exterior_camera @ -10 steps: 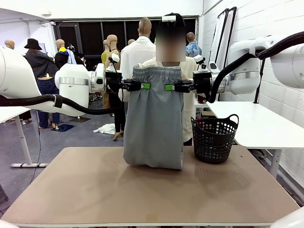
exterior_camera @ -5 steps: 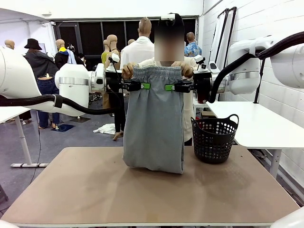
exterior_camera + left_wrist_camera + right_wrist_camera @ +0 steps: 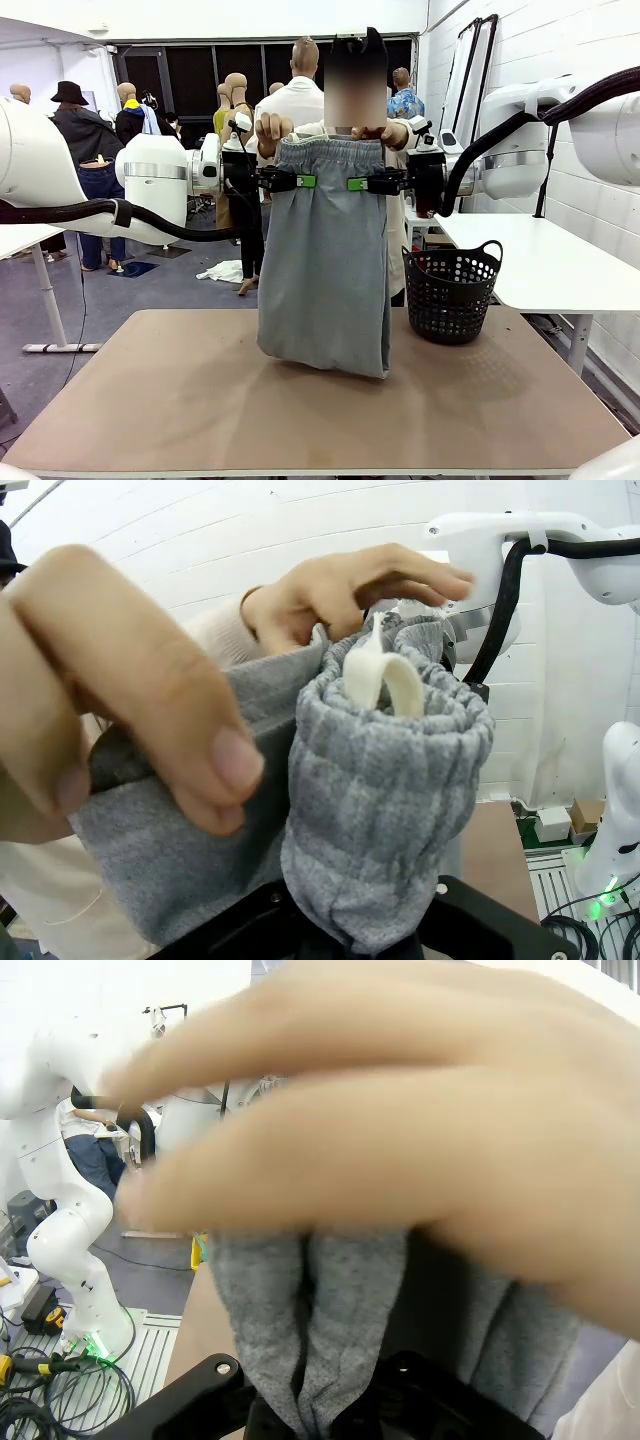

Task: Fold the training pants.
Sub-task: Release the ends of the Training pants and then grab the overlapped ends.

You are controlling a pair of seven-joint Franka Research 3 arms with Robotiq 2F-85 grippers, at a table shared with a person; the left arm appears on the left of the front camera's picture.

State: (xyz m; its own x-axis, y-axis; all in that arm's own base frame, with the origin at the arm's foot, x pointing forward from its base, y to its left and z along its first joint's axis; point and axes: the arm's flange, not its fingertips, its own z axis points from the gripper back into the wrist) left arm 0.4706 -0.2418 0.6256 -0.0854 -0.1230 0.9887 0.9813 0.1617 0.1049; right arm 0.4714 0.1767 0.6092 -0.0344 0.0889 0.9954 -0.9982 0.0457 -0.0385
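Note:
The light grey training pants (image 3: 324, 270) hang upright above the table, waistband at the top, leg ends brushing the tabletop. My left gripper (image 3: 302, 181) is shut on the pants' left side just under the waistband. My right gripper (image 3: 358, 183) is shut on the right side at the same height. The person behind holds the waistband with one hand (image 3: 270, 128) on the left corner and the other hand (image 3: 392, 133) on the right corner. In the left wrist view the bunched waistband (image 3: 385, 780) sits between my fingers, with the person's fingers (image 3: 140, 680) close by. A blurred hand (image 3: 400, 1130) covers the grey fabric (image 3: 320, 1310) in the right wrist view.
A black perforated basket (image 3: 450, 290) stands at the table's far right. The tan table (image 3: 320, 410) has bare room in front of the pants. A white table (image 3: 540, 260) lies to the right, and other people stand farther back.
The person's hands have come up onto the waistband's two corners. The pants' lower edge has swung slightly toward me and lower. Both grippers stay where they were.

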